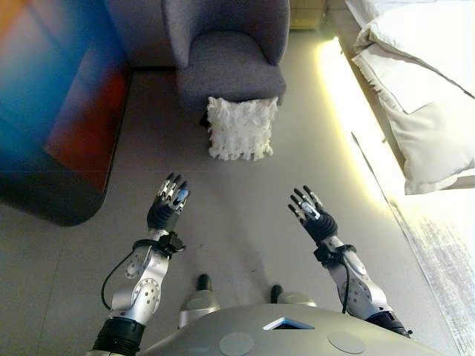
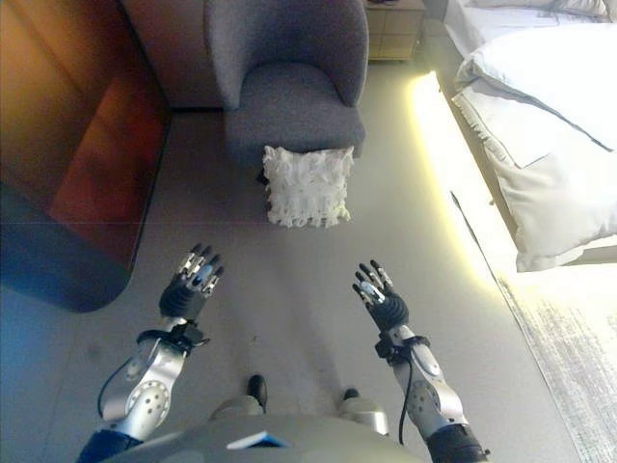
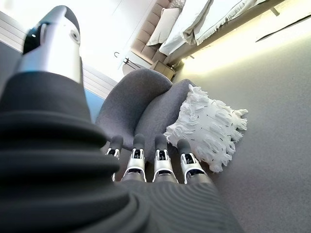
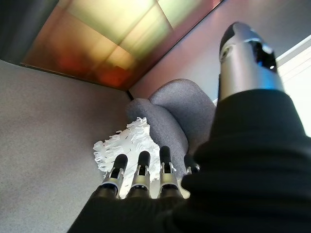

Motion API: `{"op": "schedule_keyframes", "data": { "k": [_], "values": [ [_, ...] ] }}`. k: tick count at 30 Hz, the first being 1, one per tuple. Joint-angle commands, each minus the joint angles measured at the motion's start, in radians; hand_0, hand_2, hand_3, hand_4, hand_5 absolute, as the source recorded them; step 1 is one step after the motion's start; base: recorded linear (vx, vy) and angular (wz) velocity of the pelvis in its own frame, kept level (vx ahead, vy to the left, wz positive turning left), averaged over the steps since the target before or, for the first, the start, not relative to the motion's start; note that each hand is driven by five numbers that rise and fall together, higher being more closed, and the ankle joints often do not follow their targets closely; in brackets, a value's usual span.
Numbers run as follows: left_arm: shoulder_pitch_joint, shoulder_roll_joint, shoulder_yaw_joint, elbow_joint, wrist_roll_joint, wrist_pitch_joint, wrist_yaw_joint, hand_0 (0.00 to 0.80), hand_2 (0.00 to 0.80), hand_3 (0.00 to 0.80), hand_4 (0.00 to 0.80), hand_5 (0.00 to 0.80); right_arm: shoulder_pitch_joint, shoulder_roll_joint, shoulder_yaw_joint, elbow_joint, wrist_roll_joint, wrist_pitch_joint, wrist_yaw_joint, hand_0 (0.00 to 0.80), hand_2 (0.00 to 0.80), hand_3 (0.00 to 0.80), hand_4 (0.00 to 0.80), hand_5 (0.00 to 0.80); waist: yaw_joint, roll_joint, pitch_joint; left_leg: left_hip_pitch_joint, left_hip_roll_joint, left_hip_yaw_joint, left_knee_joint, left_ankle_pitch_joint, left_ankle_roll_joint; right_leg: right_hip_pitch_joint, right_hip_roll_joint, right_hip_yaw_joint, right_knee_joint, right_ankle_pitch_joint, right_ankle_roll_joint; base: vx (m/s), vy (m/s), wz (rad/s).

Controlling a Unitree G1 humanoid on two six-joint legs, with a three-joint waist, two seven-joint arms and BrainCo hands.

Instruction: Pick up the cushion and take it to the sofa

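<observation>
Still approach step: white fringed cushion (image 1: pixel 240 127) stands on floor, leaning vs grey armchair (image 1: pixel 228 52). Left hand (image 1: pixel 168 206) & right hand (image 1: pixel 313 215) empty, fingers apart, well short. Next: step closer, reach both sides.

Grey floor (image 1: pixel 245 222) carries a grey armchair (image 1: pixel 230 55) at its far edge. White ruffled cushion (image 1: pixel 240 127) stands on the floor, leaning against the armchair's front. Bed (image 1: pixel 423 89) with white bedding along the floor's right edge.
</observation>
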Motion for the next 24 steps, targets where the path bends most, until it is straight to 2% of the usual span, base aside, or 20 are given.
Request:
{"op": "schedule_keyframes", "data": {
  "k": [1,4,15,24],
  "values": [
    [-0.037,0.013,0.008,-0.047,0.051,-0.026,0.003,0.000,0.000,0.000,0.000,0.000,-0.032,0.013,-0.011,-0.049,0.023,-0.053,0.012,0.000,0.000,0.000,0.000,0.000,0.017,0.004,0.005,0.030,-0.055,0.017,0.051,-0.135,0.070,-0.074,0.041,-0.040,0.035,0.025,0.011,0.000,0.000,0.00],
    [-0.043,0.009,0.010,-0.038,0.004,-0.019,-0.004,0.000,0.000,0.000,0.000,0.000,-0.035,0.014,-0.010,-0.052,0.024,-0.051,0.005,0.000,0.000,0.000,0.000,0.000,0.016,0.003,0.007,0.031,-0.056,0.017,0.049,-0.134,0.071,-0.073,0.041,-0.039,0.034,0.026,0.012,0.000,0.000,0.00],
    [-0.037,0.016,0.013,-0.034,0.091,-0.035,0.022,0.000,0.000,0.000,0.000,0.000,-0.029,0.017,-0.017,-0.048,0.025,-0.063,-0.007,0.000,0.000,0.000,0.000,0.000,0.015,0.005,0.008,0.033,-0.059,0.021,0.055,-0.140,0.074,-0.072,0.039,-0.039,0.039,0.023,0.012,0.000,0.000,0.00],
    [-0.041,0.019,0.014,-0.033,0.080,-0.037,0.025,0.000,0.000,0.000,0.000,0.000,-0.032,0.017,-0.024,-0.038,0.027,-0.065,0.006,0.000,0.000,0.000,0.000,0.000,0.012,0.008,0.013,0.030,-0.066,0.024,0.064,-0.146,0.079,-0.076,0.034,-0.036,0.048,0.021,0.015,0.005,0.007,0.00]
  ]
}}
